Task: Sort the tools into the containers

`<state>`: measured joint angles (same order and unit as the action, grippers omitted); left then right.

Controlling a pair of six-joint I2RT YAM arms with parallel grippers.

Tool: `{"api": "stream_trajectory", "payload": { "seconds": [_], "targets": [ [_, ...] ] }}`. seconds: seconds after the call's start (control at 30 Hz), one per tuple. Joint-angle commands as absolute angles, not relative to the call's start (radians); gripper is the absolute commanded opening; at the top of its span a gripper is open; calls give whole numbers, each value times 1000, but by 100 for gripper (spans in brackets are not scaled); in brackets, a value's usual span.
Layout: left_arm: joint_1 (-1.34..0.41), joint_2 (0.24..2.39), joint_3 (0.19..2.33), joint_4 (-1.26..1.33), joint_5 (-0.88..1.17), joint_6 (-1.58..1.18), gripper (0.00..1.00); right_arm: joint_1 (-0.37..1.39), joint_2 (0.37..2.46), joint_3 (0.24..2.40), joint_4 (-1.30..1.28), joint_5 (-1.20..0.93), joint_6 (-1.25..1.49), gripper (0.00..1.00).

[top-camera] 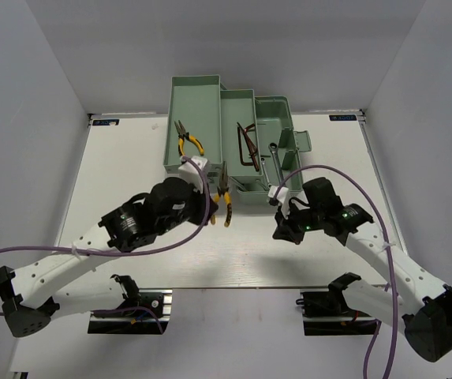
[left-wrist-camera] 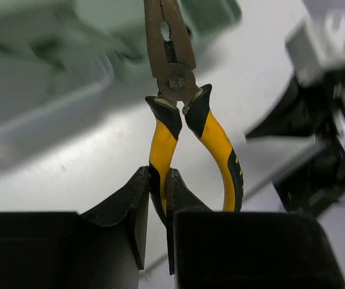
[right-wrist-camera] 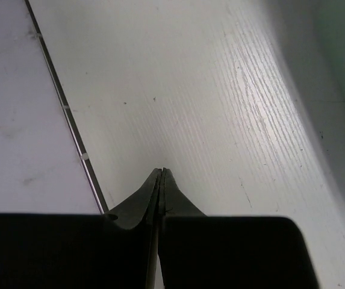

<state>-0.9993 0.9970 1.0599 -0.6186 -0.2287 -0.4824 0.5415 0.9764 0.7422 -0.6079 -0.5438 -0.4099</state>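
The left gripper [left-wrist-camera: 158, 180] was clenched on one yellow handle of a pair of pliers [left-wrist-camera: 177, 81], holding it just in front of the near wall of the green toolbox [top-camera: 237, 103] with its nose pointing toward the box. The right gripper [right-wrist-camera: 161, 174] was pinched together on nothing, low over the white table [right-wrist-camera: 220, 90] near the box's right corner. A second pair of pliers [top-camera: 188, 142] lay in the left tray, hex keys [top-camera: 247, 146] in the middle one, and a wrench [top-camera: 277, 162] further right.
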Motion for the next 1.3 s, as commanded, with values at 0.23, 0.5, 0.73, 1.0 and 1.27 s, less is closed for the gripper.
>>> {"api": "stream_trajectory", "payload": {
  "seconds": [0.23,0.5,0.73,1.0,1.27],
  "targets": [
    [-907,1215,1419,-394,-659,-288,0,505,923,709,-578,-557,-457,0],
    [-741,1552,1762,-521,-715,-204,0,469,907,704,-569,-546,-443,0],
    [-653,1750,1936,-699,-693,-233,0,434,902,707,-558,-534,-419,23],
    [-589,1732,1887,-701,-605,-242,67,425,919,715,-571,-581,-430,57],
    [-609,1446,1711,-623,-430,-195,79,463,992,718,-491,-852,-686,46]
  ]
}}
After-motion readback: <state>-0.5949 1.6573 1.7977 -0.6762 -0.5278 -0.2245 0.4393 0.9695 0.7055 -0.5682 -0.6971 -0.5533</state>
